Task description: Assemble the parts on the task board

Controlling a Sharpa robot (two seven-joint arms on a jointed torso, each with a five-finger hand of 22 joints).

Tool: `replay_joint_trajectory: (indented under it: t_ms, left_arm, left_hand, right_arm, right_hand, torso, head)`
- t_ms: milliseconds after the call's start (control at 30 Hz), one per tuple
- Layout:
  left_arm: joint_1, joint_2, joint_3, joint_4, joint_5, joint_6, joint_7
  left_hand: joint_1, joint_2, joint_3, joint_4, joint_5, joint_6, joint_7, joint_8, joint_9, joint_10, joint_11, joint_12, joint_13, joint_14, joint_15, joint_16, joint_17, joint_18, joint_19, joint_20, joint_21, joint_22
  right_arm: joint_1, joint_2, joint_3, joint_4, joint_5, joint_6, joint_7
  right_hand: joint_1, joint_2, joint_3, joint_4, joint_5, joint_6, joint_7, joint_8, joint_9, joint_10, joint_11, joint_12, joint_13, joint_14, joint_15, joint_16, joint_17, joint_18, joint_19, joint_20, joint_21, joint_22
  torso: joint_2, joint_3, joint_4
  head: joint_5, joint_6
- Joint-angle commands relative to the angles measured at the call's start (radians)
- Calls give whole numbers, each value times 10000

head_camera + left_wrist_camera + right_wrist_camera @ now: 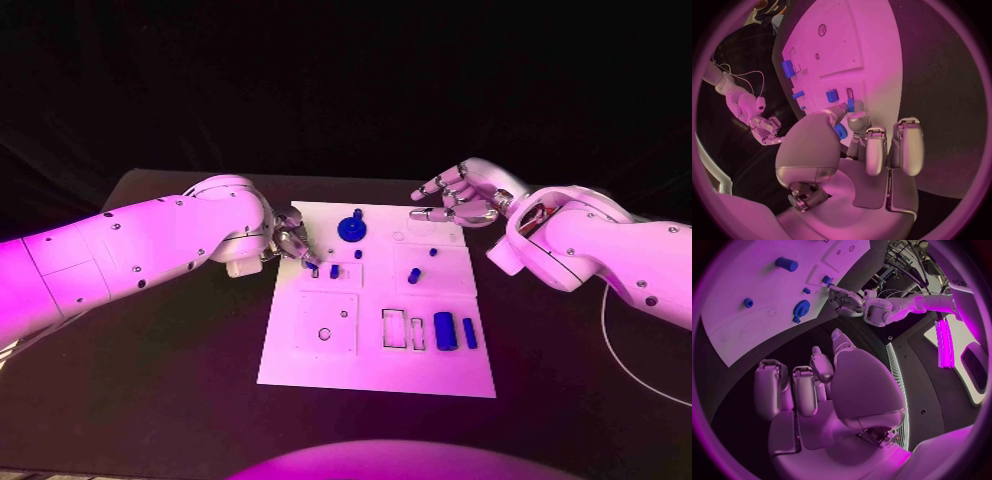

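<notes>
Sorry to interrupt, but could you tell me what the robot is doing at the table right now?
It is assembling small blue parts on the white task board. The left hand is at the board's left edge, its fingertips on a small blue part there. The right hand hovers off the board's far right corner, fingers curled and holding nothing. A blue gear and several other blue pieces sit elsewhere on the board.

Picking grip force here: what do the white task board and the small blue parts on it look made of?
White task board: likely rigid matte plastic or painted plate, flat with crisp cut recesses. Small blue parts: probably moulded or printed plastic, uniform colour, dull sheen. Neither is certain.
</notes>
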State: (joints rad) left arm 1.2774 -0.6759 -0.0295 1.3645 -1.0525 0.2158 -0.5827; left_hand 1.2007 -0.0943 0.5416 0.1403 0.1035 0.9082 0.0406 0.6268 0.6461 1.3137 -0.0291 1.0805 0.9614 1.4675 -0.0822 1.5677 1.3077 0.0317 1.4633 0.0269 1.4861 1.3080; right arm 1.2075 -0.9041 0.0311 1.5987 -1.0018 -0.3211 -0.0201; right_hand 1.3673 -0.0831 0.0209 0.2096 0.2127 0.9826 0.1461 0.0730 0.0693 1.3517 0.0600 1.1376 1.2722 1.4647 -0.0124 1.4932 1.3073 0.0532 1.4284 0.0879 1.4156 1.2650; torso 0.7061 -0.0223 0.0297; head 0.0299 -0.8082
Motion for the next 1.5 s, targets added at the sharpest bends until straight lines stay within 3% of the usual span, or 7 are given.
replay_joint_trajectory:
  t_ms: [33,300,800,1300,1500]
  left_arm:
    - [-21,-1,-10,67,-191,647,-2]
    - [-36,-18,-14,177,-261,1071,-109]
    - [-43,3,-23,197,-281,1199,-223]
    - [-43,265,-67,72,-23,1290,-780]
    - [-43,346,-84,-11,17,1405,-1090]
  left_hand:
    - [70,-81,1307,-1272,74,80,1,-1,-15,84,-23,39,16,1033,-29,31,2631,-51,593,-37,43,1704]
    - [51,-115,1349,-1298,136,129,-5,-18,-35,124,-29,50,34,1033,-31,31,2631,-53,596,-41,47,1712]
    - [29,-126,1372,-1301,176,157,-7,-27,-46,141,-30,45,32,1033,-32,31,2631,-52,593,-43,43,1709]
    - [-721,78,1109,-826,167,447,-98,-21,-87,309,-81,98,117,1033,-71,31,2631,-64,617,-68,76,1764]
    - [-1022,35,781,-674,159,562,-152,-33,-119,355,-120,105,141,1033,-100,31,2631,-75,637,-87,106,1806]
  right_arm:
    - [-8,5,-1,12,-30,147,67]
    - [-10,7,-1,12,-25,158,71]
    - [-10,-7,-1,26,-11,154,73]
    - [-10,-18,-1,50,-10,144,70]
    - [-10,-33,-1,79,-7,125,70]
  right_hand:
    - [0,83,-42,-19,25,1,-1,-31,3,-27,-15,36,12,736,-42,-42,1296,113,-61,5,-58,-10]
    - [0,83,-42,-19,25,1,-1,-31,3,-27,-15,36,12,736,-42,-42,1296,113,-61,5,-58,-10]
    - [11,99,-61,-23,37,10,-3,-27,5,-16,-17,52,17,735,-45,-54,1284,112,-58,2,-61,-7]
    - [11,99,-61,-23,37,10,-3,-27,5,-16,-17,52,17,735,-45,-54,1284,112,-58,2,-61,-7]
    - [12,103,-67,-23,40,14,-4,-25,6,-23,-17,37,5,733,-46,-59,1278,115,-65,2,-70,-23]
  torso:
    - [-2,3,0]
    - [-8,4,3]
    - [-3,1,7]
    - [-5,10,-4]
    - [-9,9,-4]
  head:
    - [6,-13]
    - [15,-30]
    - [35,-52]
    - [65,-75]
    - [68,-74]
